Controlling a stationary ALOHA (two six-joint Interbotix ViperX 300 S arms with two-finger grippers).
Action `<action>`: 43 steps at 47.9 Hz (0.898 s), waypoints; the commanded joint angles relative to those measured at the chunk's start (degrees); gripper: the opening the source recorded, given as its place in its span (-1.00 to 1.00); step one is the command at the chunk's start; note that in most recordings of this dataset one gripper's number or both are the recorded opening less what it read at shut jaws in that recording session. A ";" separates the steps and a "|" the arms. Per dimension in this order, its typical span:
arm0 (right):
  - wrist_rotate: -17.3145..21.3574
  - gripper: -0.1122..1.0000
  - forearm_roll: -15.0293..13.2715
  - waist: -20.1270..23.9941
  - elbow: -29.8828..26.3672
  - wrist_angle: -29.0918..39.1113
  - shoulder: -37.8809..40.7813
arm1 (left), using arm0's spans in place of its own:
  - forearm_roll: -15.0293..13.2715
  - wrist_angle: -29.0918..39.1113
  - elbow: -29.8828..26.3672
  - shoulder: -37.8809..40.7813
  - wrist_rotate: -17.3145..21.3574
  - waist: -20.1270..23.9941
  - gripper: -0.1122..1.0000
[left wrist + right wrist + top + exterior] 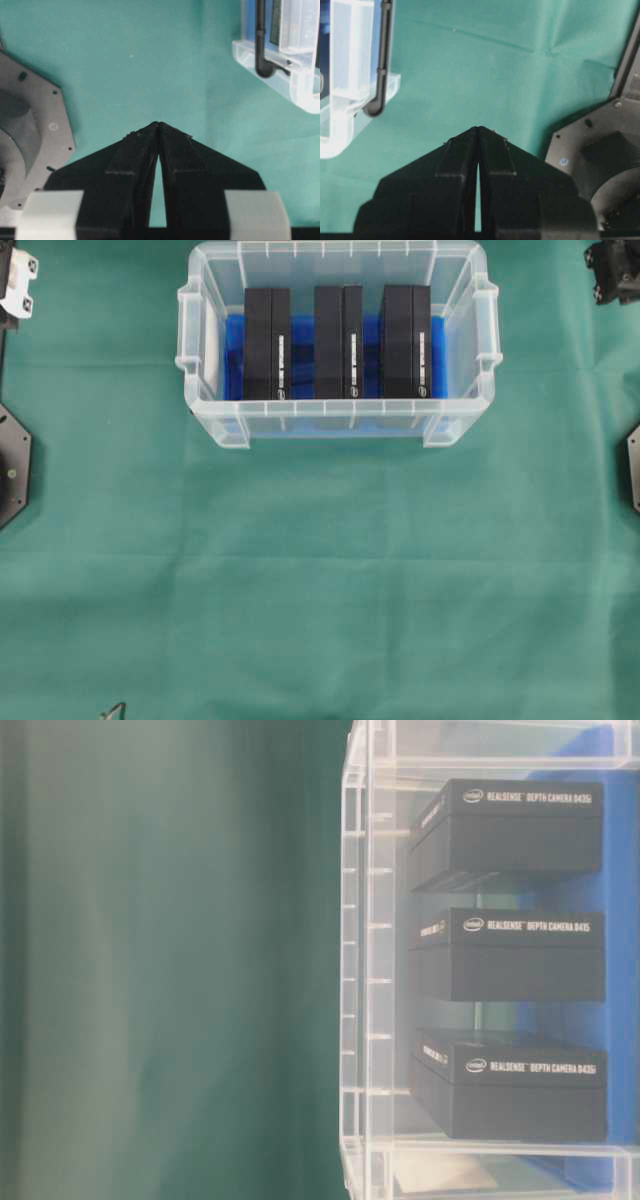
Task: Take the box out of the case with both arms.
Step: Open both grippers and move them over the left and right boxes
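Three black boxes standing on edge, side by side inside case: left box, middle box, right box, all resting on blue sheet. Case sitting at far middle of green cloth. Left gripper hovering over cloth beside case corner, jaws pressed together, holding nothing. Right gripper likewise: fingertips meeting, empty, near opposite case corner.
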 commanded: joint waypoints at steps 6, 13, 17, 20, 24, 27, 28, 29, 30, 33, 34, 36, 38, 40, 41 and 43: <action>-0.18 -0.80 0.26 0.09 0.35 -0.35 -1.58 | -0.09 -0.79 -0.70 -0.26 -0.35 0.35 -0.72; -0.09 -0.55 0.44 0.18 0.62 -0.44 -1.85 | -0.09 -0.97 -0.44 0.35 -0.79 0.35 -0.12; 0.18 -0.19 0.26 0.26 0.79 -0.44 -1.76 | -0.09 -0.97 -0.35 0.26 -0.79 0.26 0.35; 0.26 0.16 -0.26 0.18 1.05 -0.53 -1.58 | -0.09 -0.97 -0.35 0.35 -0.79 0.26 0.63; 0.44 0.59 -0.88 0.26 1.14 -1.23 -1.23 | -0.09 -1.05 -0.35 0.35 -0.88 0.26 0.82; 0.62 0.82 -0.97 0.26 1.14 -1.93 -1.05 | -0.09 -1.05 -0.26 0.44 -1.14 0.26 0.81; 0.79 0.87 -0.97 0.26 1.23 -2.02 -0.97 | -0.09 -1.05 -0.26 0.44 -1.32 0.26 0.81; 0.88 0.91 -0.97 0.26 1.23 -2.20 -0.97 | 0.00 -1.05 -0.26 0.53 -1.49 0.26 0.80; 0.97 0.94 -0.97 0.26 1.23 -2.46 -0.97 | 0.09 -1.05 -0.18 0.62 -1.67 0.26 0.80; 1.67 0.93 -0.97 0.26 1.23 -2.81 -0.97 | 0.09 -1.23 -0.18 0.70 -1.67 0.26 0.80; 1.85 0.93 -0.97 0.26 1.32 -2.81 -0.97 | 0.09 -1.41 -0.26 0.70 -1.67 0.18 0.80; 2.20 0.92 -0.97 0.26 1.32 -2.81 -0.97 | -0.09 -1.67 -0.18 0.70 -1.32 -0.18 0.80; 2.37 0.92 -0.88 0.26 1.32 -2.81 -1.05 | -0.09 -1.76 -0.18 0.44 -1.14 -0.53 0.80; 2.46 0.91 -0.79 0.26 1.32 -2.81 -1.14 | -0.09 -1.76 0.00 0.18 -1.14 -0.70 0.80; 2.46 0.91 -0.70 0.26 1.32 -2.72 -1.14 | -0.09 -1.76 0.00 0.09 -1.23 -0.70 0.80; 2.46 0.91 -0.70 0.26 1.32 -2.64 -1.23 | -0.09 -1.93 0.09 -0.09 -1.41 -0.70 0.80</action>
